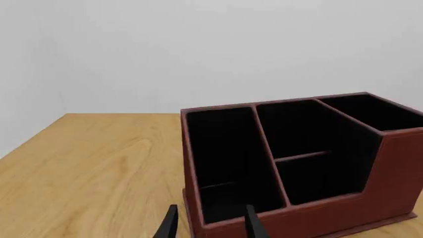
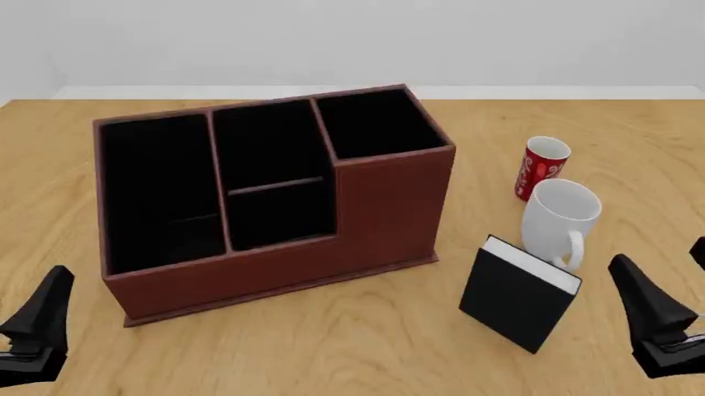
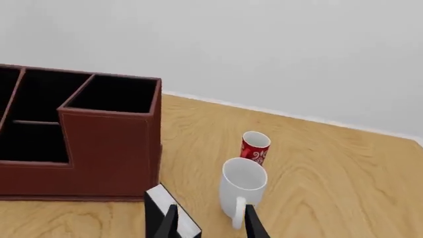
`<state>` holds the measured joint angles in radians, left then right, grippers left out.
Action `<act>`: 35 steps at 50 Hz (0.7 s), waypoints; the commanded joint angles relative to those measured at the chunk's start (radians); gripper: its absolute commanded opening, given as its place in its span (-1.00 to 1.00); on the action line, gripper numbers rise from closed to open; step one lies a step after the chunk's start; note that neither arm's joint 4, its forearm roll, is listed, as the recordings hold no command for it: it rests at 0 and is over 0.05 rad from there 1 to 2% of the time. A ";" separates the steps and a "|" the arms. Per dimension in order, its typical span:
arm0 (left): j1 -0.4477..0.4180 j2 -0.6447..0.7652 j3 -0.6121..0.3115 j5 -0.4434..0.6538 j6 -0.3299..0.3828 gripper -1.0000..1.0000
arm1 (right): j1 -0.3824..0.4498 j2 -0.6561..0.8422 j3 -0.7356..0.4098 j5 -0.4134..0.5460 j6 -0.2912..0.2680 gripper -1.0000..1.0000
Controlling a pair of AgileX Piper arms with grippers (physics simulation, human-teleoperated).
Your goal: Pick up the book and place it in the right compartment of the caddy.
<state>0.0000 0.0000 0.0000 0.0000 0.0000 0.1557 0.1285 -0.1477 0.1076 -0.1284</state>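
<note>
Just ahead of the right gripper (image 3: 208,223), slightly toward the left arm's side, the small thick black hardcover book (image 2: 517,293) with white page edges is standing upright on the light wooden table (image 2: 364,346), untouched. That gripper's two dark fingers (image 3: 254,224) are standing apart with nothing between them, though how wide I cannot tell. Beyond it the white ceramic mug (image 2: 560,219) is sitting just behind the book, handle facing the arms, and the red printed soda can (image 2: 541,167) is standing just past the mug.

Farther off to that gripper's left, the large reddish-brown leather-look caddy (image 2: 375,216) with black lining is resting on the table, apart from the book. Its tall square-mouthed right compartment (image 2: 378,124) is lying nearest the book and is showing only black lining.

Directly in front of the left gripper (image 1: 210,224), the caddy's long wide section is facing it; this gripper's fingers (image 1: 169,223) are likewise parted and holding nothing.
</note>
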 commanded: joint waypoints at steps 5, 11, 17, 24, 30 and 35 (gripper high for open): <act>0.000 0.000 0.000 0.000 0.000 1.00 | 0.112 0.210 -0.064 0.011 -0.068 1.00; 0.000 0.000 0.000 0.000 0.000 1.00 | 0.126 0.264 -0.092 0.020 -0.077 1.00; 0.000 0.000 0.000 0.000 0.000 1.00 | 0.130 0.315 -0.105 0.026 -0.111 1.00; 0.000 0.000 0.000 0.000 0.000 1.00 | 0.120 0.405 -0.121 0.021 -0.157 1.00; 0.000 0.000 0.000 0.000 0.000 1.00 | 0.116 0.490 -0.141 0.011 -0.192 1.00; 0.000 0.000 0.000 0.000 0.000 1.00 | 0.111 0.541 -0.168 0.021 -0.205 1.00</act>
<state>0.0000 0.0000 0.0000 0.0000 0.0000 0.2694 0.5523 -0.2772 0.1249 -0.2927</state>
